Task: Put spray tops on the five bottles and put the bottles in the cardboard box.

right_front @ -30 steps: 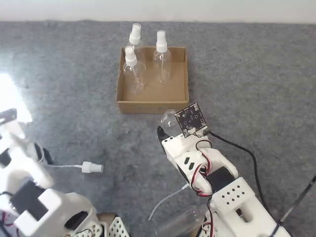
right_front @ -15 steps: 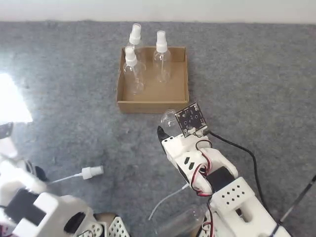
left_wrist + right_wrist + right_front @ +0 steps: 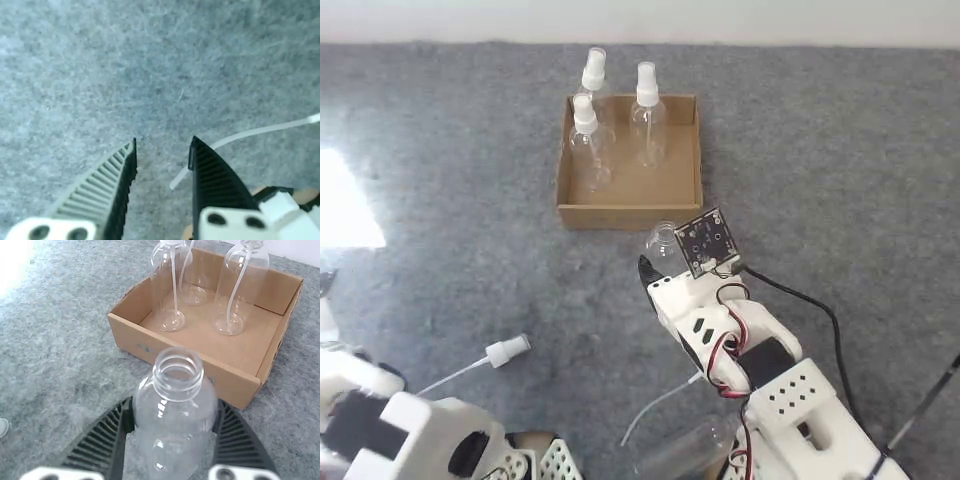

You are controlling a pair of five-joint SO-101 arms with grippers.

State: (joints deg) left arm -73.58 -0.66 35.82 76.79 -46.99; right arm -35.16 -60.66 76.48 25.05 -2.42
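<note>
Right tool [image 3: 172, 417] is clamped on an uncapped clear bottle [image 3: 175, 400], held upright just near of the cardboard box [image 3: 630, 214], where I count three capped bottles [image 3: 648, 125] standing. Left tool [image 3: 162, 145] hangs open over the grey table [image 3: 820, 150], gripping nothing; the loose spray top [image 3: 507, 349] lies on the table at near left, and its dip tube [image 3: 250, 134] ends just beside that tool.

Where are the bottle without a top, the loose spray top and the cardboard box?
uncapped bottle [image 3: 175, 412], right wrist view, its clear body.
loose spray top [image 3: 507, 349], high view, its white head.
cardboard box [image 3: 630, 215], high view, its near wall.
</note>
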